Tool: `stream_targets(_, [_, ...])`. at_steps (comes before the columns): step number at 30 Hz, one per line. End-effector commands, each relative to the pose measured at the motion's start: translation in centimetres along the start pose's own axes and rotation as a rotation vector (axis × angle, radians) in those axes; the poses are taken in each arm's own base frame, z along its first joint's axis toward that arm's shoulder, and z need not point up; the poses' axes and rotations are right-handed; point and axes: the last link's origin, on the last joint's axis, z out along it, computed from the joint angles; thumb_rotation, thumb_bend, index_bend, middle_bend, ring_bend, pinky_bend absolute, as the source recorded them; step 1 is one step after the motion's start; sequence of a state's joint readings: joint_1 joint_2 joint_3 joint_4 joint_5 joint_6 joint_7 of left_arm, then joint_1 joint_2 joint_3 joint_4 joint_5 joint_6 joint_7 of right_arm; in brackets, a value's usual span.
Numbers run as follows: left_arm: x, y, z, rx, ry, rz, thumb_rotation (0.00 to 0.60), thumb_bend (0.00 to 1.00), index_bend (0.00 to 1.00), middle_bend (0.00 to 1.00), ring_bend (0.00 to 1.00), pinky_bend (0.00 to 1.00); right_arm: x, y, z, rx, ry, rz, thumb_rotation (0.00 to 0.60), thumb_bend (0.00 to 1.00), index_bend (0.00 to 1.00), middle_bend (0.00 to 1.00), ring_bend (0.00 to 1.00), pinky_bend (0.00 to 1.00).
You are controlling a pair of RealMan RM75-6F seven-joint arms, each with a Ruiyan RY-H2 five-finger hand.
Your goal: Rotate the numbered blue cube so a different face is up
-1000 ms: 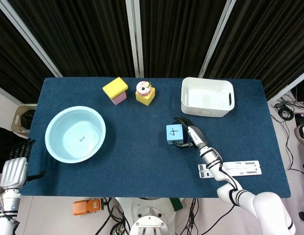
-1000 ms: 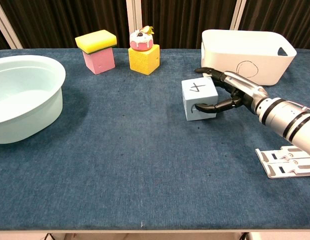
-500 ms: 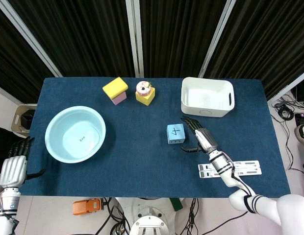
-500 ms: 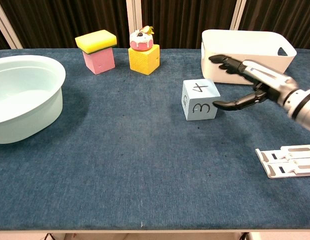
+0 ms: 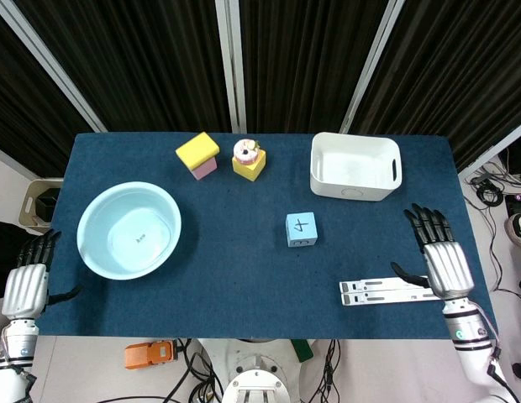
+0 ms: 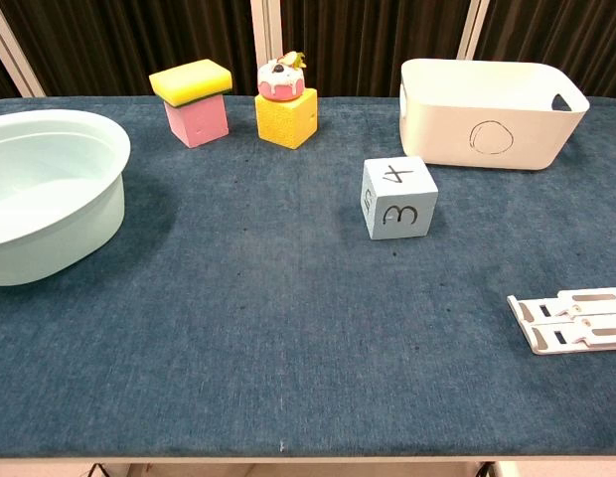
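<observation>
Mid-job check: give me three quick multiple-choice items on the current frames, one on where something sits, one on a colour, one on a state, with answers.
1. Where does the numbered blue cube sit?
A. In the light blue basin
B. On the table cloth, in front of the white bin
C. On the yellow block

2. What colour is the sponge on the pink block?
A. Yellow
B. Red
C. White

3. What is the right hand doing?
A. Gripping the cube
B. Resting in the bin
C. Open, holding nothing

Answers: B, the cube stands alone on the cloth; A, its top is yellow; C, the fingers are spread, well apart from the cube.
</observation>
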State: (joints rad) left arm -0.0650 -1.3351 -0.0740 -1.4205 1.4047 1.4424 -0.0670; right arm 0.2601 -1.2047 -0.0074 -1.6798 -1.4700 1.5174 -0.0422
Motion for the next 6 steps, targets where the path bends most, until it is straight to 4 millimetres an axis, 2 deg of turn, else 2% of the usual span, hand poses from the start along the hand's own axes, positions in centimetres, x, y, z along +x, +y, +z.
stream_targets(1, [0.1,0.1,-0.1,-0.003,0.004,-0.003,0.6,0.0,0.01,0.0,0.0,0.0,0.3,1.3,-2.6,-0.06,-0.003,0.026,0.516,0.36,0.0,0.05,0.0,0.0])
stream_targets(6, [0.0,0.2,-0.1,-0.005,0.003,-0.009,0.6,0.0,0.01,0.0,0.0,0.0,0.1,2.2,-4.1,-0.085,-0.005,0.075,0.515,0.36,0.0,0.05,0.0,0.0])
